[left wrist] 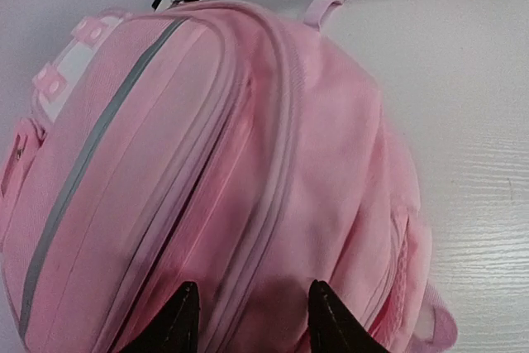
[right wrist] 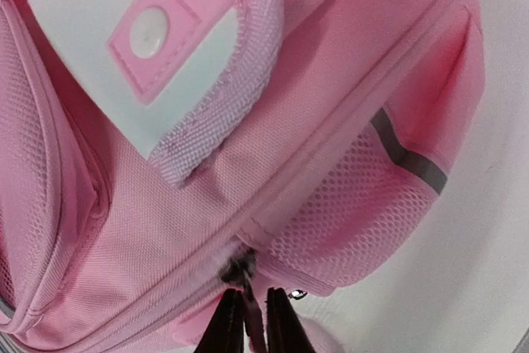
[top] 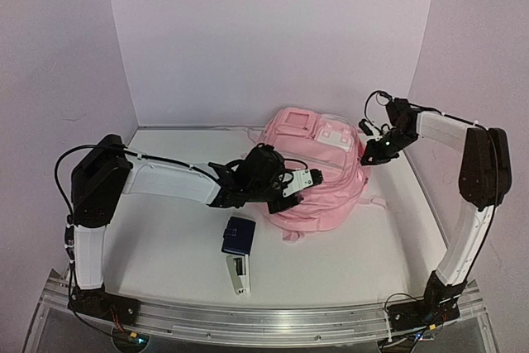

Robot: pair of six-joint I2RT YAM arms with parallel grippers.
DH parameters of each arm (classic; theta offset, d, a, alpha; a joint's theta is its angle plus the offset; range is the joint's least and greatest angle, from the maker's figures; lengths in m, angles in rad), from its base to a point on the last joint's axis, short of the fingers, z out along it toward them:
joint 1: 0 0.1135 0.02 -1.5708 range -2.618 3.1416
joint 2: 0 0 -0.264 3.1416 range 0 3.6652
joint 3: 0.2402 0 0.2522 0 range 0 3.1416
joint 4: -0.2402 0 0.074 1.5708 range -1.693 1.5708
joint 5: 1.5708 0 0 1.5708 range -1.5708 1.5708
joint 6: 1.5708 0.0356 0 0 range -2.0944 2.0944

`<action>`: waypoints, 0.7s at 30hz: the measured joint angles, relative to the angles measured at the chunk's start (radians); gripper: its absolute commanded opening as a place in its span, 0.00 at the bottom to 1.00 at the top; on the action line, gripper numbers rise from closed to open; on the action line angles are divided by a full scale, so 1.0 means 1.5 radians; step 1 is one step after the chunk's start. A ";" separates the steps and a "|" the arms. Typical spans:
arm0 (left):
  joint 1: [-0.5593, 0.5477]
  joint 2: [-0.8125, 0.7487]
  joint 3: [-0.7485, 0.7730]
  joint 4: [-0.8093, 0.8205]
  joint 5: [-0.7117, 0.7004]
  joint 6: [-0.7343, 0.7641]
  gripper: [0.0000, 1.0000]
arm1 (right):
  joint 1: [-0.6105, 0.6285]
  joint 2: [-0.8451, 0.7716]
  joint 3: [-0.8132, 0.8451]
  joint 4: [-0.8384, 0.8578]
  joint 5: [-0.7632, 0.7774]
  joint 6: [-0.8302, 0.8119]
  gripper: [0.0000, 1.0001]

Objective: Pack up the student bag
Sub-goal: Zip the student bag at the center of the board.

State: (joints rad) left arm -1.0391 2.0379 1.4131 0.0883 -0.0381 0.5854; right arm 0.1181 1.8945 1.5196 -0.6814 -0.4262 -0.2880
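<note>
Over the student bag [top: 318,173], left pincer [left wrist: 252,288] stands open; right pincer [right wrist: 253,293] seemingly pinches its zip [right wrist: 240,269].

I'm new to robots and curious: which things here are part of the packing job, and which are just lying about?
In the job: student bag, left gripper, right gripper.
Lying about, untouched: dark blue box, white stapler-like thing; perhaps meant for packing.

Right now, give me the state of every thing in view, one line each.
student bag, lying on the table, visible zips look closed.
left gripper, jaws open over the bag.
right gripper, jaws shut on pink zip tab.
blue case, closed, lying outside the bag.
white stapler, lying on the table, unpacked.
</note>
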 measured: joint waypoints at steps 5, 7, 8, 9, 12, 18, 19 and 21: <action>0.024 -0.043 0.002 -0.062 0.017 -0.122 0.66 | -0.046 -0.037 -0.003 -0.010 -0.002 0.010 0.52; 0.048 -0.076 -0.010 -0.071 0.048 -0.179 0.71 | -0.048 -0.069 -0.010 -0.015 -0.015 0.016 0.56; 0.066 -0.096 -0.016 -0.073 0.068 -0.209 0.73 | -0.047 -0.088 -0.011 -0.018 -0.026 0.021 0.58; 0.089 -0.115 -0.022 -0.075 0.094 -0.244 0.75 | -0.045 -0.104 -0.011 -0.020 -0.038 0.023 0.60; 0.160 -0.155 -0.030 -0.076 0.148 -0.322 0.76 | -0.039 -0.145 -0.011 -0.021 -0.079 0.038 0.64; 0.265 -0.171 -0.031 -0.082 0.199 -0.420 0.75 | -0.006 -0.158 -0.031 -0.026 -0.112 0.057 0.66; 0.273 -0.170 -0.032 -0.083 0.209 -0.434 0.74 | 0.008 -0.158 -0.036 -0.029 -0.106 0.056 0.66; 0.287 -0.168 -0.032 -0.082 0.235 -0.465 0.72 | 0.038 -0.158 -0.041 -0.033 -0.091 0.054 0.66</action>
State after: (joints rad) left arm -0.6089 1.7857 1.3655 -0.0349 0.3140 -0.1123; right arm 0.1758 1.6582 1.4582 -0.7311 -0.5623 -0.2065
